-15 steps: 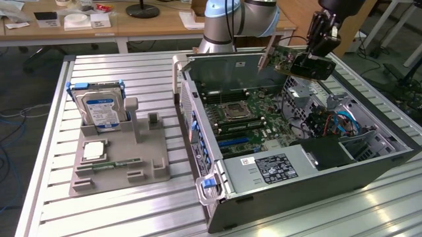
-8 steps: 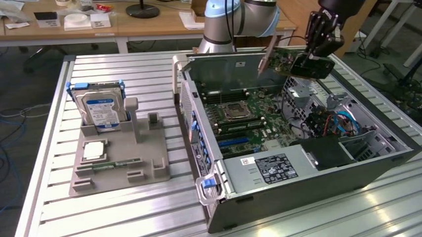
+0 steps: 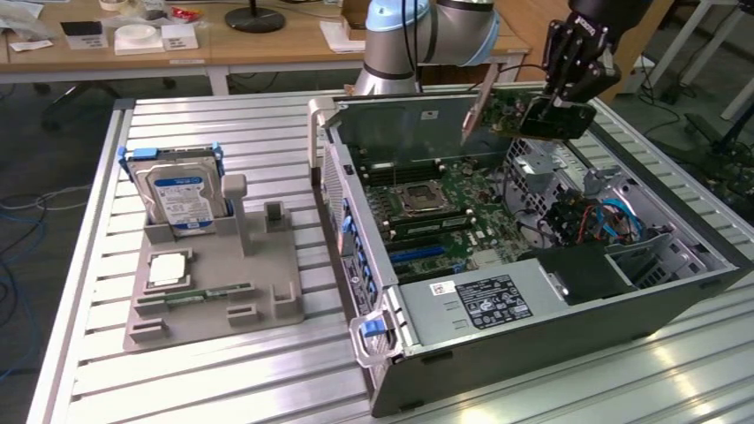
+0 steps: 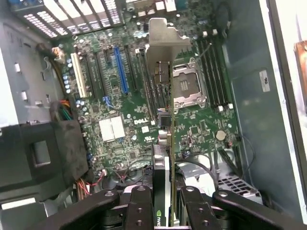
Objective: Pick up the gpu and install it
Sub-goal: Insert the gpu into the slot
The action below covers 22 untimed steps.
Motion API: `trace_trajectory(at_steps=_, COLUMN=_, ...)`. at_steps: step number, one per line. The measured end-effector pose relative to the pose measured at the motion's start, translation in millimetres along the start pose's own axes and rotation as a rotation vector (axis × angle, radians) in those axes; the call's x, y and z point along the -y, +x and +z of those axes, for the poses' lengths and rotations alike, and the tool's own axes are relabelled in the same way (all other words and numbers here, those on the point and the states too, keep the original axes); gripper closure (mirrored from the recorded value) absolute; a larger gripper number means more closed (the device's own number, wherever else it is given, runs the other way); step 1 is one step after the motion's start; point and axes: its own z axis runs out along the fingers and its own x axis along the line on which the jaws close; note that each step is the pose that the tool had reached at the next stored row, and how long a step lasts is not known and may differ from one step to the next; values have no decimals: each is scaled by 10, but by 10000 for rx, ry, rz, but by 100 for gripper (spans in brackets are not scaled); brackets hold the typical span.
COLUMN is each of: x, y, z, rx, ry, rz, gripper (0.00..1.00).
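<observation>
The hand hangs above the far end of the open computer case, closed on the gpu. In the wrist view the fingers press on both faces of the card, which is seen edge-on with its metal bracket at the end away from the hand. The gpu is in the air over the motherboard, clear of the slots, and lines up roughly with the strip between the blue slot and the processor socket.

The case lies on its side on the slatted worktop. To the exterior view's left, well apart from the case, a grey holder carries an upright hard drive and a green memory stick.
</observation>
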Motion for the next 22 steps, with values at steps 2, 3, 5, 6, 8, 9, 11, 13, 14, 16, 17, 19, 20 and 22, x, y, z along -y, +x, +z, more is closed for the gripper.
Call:
trace_trajectory(at_steps=2, x=0, y=0, z=0, rx=-2, ry=-1, rz=-31, gripper=73)
trace_trajectory(at_steps=3, x=0, y=0, z=0, rx=-2, ry=-1, rz=-32, gripper=73)
trace_trajectory(at_steps=5, x=0, y=0, z=0, rx=-2, ry=-1, rz=-32, gripper=73)
trace_trajectory(at_steps=6, x=0, y=0, z=0, rx=-2, ry=-1, rz=-32, gripper=73)
trace_trajectory(at_steps=8, x=0, y=0, z=1, rx=-4, ry=-2, rz=-91, gripper=73)
trace_trajectory(at_steps=9, x=0, y=0, z=2, rx=-7, ry=-3, rz=-167, gripper=73)
trace_trajectory(at_steps=11, x=0, y=0, z=3, rx=-18, ry=-6, rz=-404, gripper=73)
trace_trajectory(at_steps=13, x=0, y=0, z=4, rx=-31, ry=-11, rz=-687, gripper=73)
trace_trajectory(at_steps=14, x=1, y=0, z=11, rx=-48, ry=10, rz=-1223, gripper=73)
trace_trajectory(at_steps=16, x=-18, y=6, z=39, rx=25, ry=548, rz=-1542, gripper=73)
trace_trajectory(at_steps=17, x=-26, y=7, z=42, rx=27, ry=549, rz=-1542, gripper=73)
trace_trajectory(at_steps=19, x=-54, y=14, z=51, rx=26, ry=549, rz=-1543, gripper=73)
trace_trajectory(at_steps=20, x=-76, y=19, z=56, rx=25, ry=550, rz=-1542, gripper=73)
trace_trajectory(at_steps=22, x=-126, y=31, z=67, rx=26, ry=549, rz=-1537, gripper=73)
